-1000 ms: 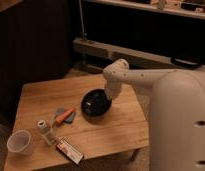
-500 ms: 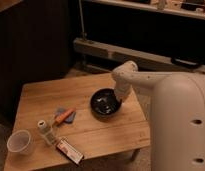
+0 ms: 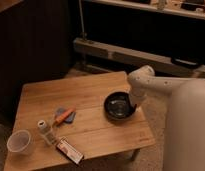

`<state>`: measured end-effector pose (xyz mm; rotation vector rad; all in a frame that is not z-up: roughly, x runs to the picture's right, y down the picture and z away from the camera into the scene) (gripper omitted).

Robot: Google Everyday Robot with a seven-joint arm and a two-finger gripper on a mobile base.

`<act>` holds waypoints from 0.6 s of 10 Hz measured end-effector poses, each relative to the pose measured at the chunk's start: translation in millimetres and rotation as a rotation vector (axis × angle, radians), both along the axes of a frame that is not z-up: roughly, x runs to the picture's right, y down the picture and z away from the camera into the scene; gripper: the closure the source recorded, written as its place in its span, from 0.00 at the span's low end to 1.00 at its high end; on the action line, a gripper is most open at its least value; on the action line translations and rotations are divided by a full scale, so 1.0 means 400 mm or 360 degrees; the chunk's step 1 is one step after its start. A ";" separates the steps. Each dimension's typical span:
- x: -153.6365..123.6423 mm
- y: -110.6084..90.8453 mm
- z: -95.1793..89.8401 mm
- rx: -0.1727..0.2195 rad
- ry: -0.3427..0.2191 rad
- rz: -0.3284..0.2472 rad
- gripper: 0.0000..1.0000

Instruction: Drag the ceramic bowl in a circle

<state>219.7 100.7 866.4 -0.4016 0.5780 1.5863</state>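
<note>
Tool (image 3: 131,102), grip state impossible to tell, meets the right rim of the wide glossy black ceramic bowl (image 3: 117,106) on the wooden worktop (image 3: 91,90).

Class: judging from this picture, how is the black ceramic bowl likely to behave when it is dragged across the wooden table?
The ceramic bowl looks wide and low, so it should probably slide rather than tip. Its glossy glaze suggests it may slip under the gripper at its right rim. It sits close to the table edge, and ceramic would likely break if dropped.
</note>
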 end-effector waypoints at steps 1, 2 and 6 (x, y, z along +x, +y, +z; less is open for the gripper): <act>0.001 0.027 -0.027 -0.0012 -0.0017 0.0029 1.00; -0.005 0.044 -0.048 -0.0010 -0.0035 0.0042 1.00; -0.060 0.130 -0.147 -0.0033 -0.0147 0.0094 1.00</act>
